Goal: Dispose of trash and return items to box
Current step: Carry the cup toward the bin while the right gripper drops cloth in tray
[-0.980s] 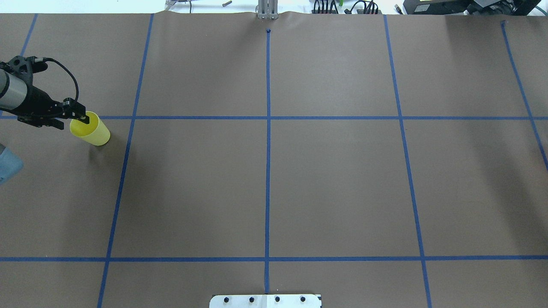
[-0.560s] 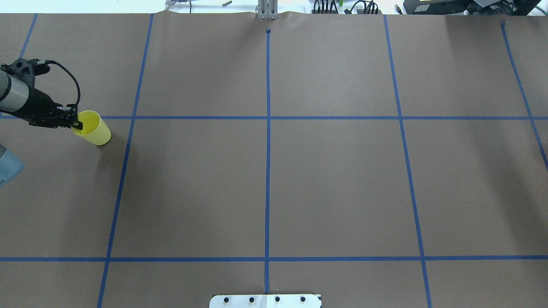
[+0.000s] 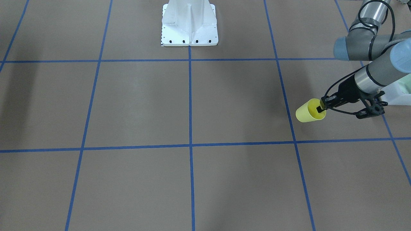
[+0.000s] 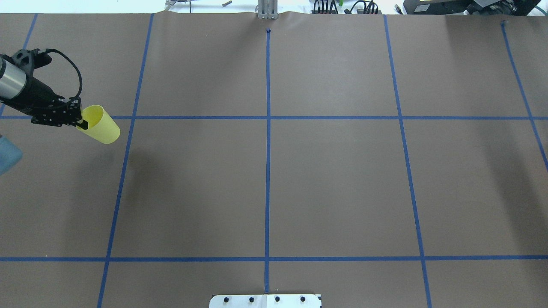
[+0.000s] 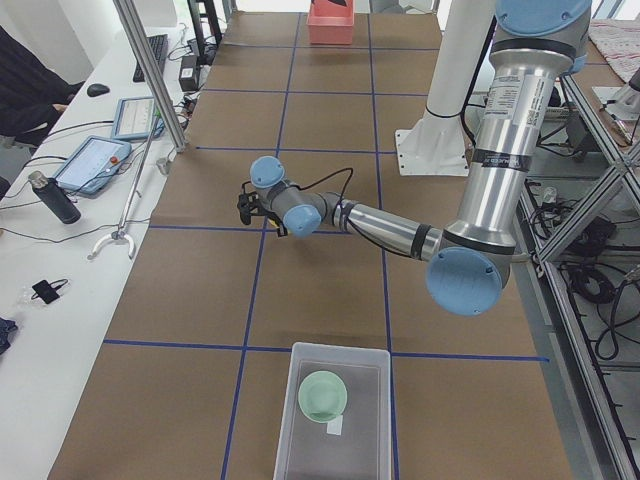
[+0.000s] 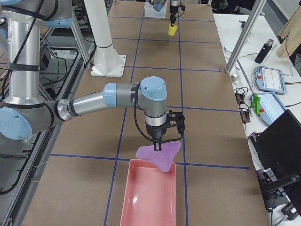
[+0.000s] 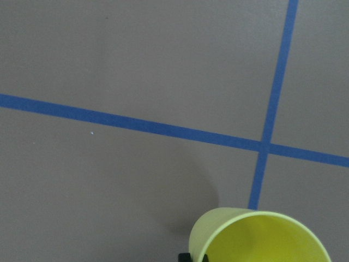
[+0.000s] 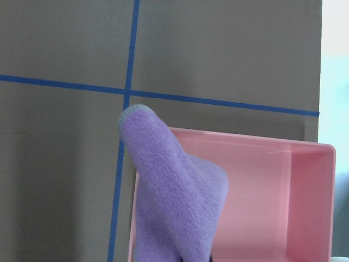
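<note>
Brown paper-covered table (image 3: 128, 106) with a blue tape grid; white bolted base (image 3: 189, 22) at the robot's edge.

Front view: left gripper (image 3: 321, 108) is clenched on the rim of the yellow cup (image 3: 306, 113), one finger inside the mouth. The cup is tilted, mouth toward the arm.

Overhead: same grip. The cup is on the table's left side, over the horizontal tape line and just left of the left vertical line. Its shadow lies apart from it, so it looks lifted off the paper.

Left side view: frosted tub (image 5: 365, 440) sits at the near end of the table. The mint-green bowl (image 5: 322, 396) is upright inside it, with a small white scrap (image 5: 333, 425) just beside it. The cup is hidden behind the wrist.

Right side view: right gripper (image 6: 157, 147) points down. The purple cloth (image 6: 161, 154) hangs at its fingertips, its lower edge over the pink bin's (image 6: 148, 207) rim. The jaws are closed on it.

Left wrist: cup mouth at the bottom edge, with a tape crossing beyond it.

Right wrist: the cloth rises from the bottom edge, across the bin's corner. The fingers aren't visible.
</note>
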Motion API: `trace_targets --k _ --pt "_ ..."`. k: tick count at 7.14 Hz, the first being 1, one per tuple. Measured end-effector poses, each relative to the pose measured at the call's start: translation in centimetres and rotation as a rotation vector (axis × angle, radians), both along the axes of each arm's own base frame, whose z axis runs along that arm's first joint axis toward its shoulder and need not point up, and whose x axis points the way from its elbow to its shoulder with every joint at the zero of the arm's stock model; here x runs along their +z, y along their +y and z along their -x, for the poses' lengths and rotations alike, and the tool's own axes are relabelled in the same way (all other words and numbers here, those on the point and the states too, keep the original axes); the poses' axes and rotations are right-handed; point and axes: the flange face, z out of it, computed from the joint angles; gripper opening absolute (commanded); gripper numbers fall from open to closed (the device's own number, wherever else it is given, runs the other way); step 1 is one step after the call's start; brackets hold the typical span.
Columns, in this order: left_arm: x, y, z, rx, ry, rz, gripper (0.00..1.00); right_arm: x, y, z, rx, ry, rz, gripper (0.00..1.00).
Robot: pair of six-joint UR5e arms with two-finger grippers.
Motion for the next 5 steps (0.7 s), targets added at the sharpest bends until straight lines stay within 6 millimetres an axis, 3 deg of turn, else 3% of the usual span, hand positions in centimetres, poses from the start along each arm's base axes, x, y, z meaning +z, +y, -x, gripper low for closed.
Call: trace_targets --k 1,2,4,5 --pt "-2.0 -0.9 1.5 -0.021 0.0 0.013 0.0 2.5 1.2 -0.8 -0.024 -0.002 0.019 0.0" --pt "-2.7 -2.0 4.0 -0.037 0.004 0.004 0.0 5.6 1.9 -1.6 -0.045 -0.005 0.042 0.0" --pt "-1.3 -4.2 11.9 -0.03 -0.042 -0.068 0.0 13.0 1.8 -2.3 -0.071 0.009 0.029 0.0" --pt "-0.2 -4.8 16.5 -0.014 -0.077 -0.104 0.0 16.2 2.0 -2.4 -0.073 0.015 0.016 0.57"
